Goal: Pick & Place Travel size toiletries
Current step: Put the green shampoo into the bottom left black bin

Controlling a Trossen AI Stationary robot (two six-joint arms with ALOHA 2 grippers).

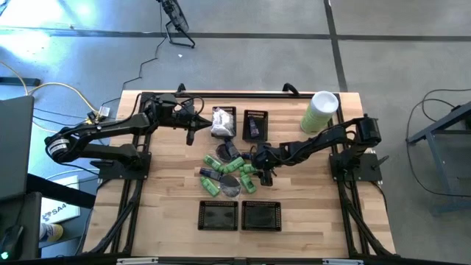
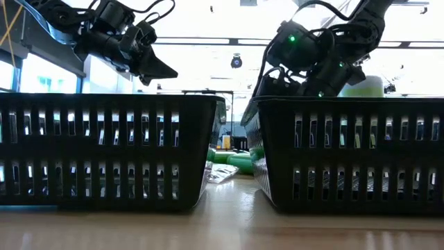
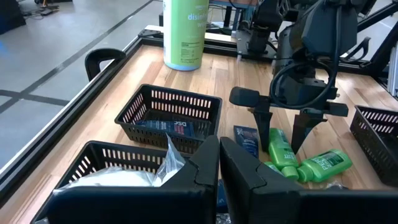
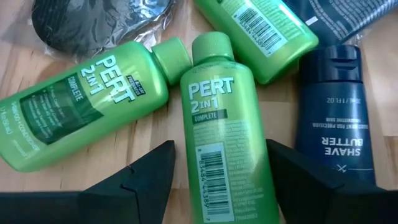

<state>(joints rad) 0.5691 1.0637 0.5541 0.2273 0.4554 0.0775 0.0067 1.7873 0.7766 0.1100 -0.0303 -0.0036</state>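
We see a bright green plastic PERT bottle [image 4: 227, 143] lying flat on the wooden table [image 1: 316, 199], mid-table in the toiletry pile, touching a second green PERT bottle [image 4: 81, 112] and just beside a dark blue Shave Butter bottle [image 4: 333, 118]. Right gripper [image 4: 217, 180] is low over it, jaws wide, one finger each side, not gripping. Left gripper [image 3: 219, 163] hangs above the black mesh basket holding white crinkly packets [image 3: 134, 177], jaws pressed together, empty. Two more black baskets [image 1: 239, 215] sit at the table's near edge.
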